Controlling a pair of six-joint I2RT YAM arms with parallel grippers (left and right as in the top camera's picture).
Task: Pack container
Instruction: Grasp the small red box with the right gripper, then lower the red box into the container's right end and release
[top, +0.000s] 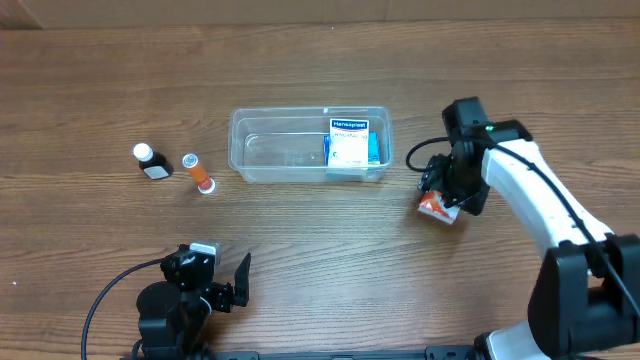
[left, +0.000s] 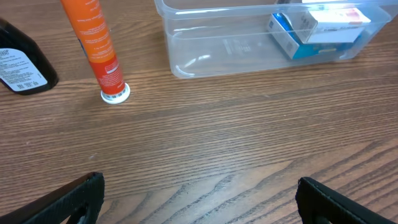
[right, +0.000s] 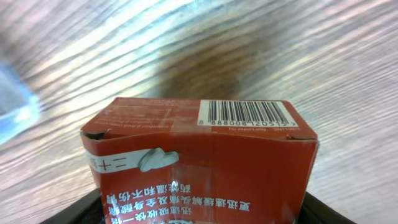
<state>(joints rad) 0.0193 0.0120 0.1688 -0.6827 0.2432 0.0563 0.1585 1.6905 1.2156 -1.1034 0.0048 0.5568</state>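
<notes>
The clear plastic container (top: 300, 148) sits at the middle back of the table, with a blue and white box (top: 352, 144) in its right end; both also show in the left wrist view, container (left: 249, 43) and box (left: 311, 31). My right gripper (top: 447, 196) is shut on a red box (top: 436, 207) to the right of the container. The red box (right: 205, 162) fills the right wrist view between the fingers. My left gripper (top: 222, 283) is open and empty near the front edge, its fingers wide apart (left: 199, 199).
An orange tube (top: 199, 173) with a white cap and a small dark bottle (top: 152, 163) stand left of the container. In the left wrist view the tube (left: 96, 50) and bottle (left: 18, 62) are at upper left.
</notes>
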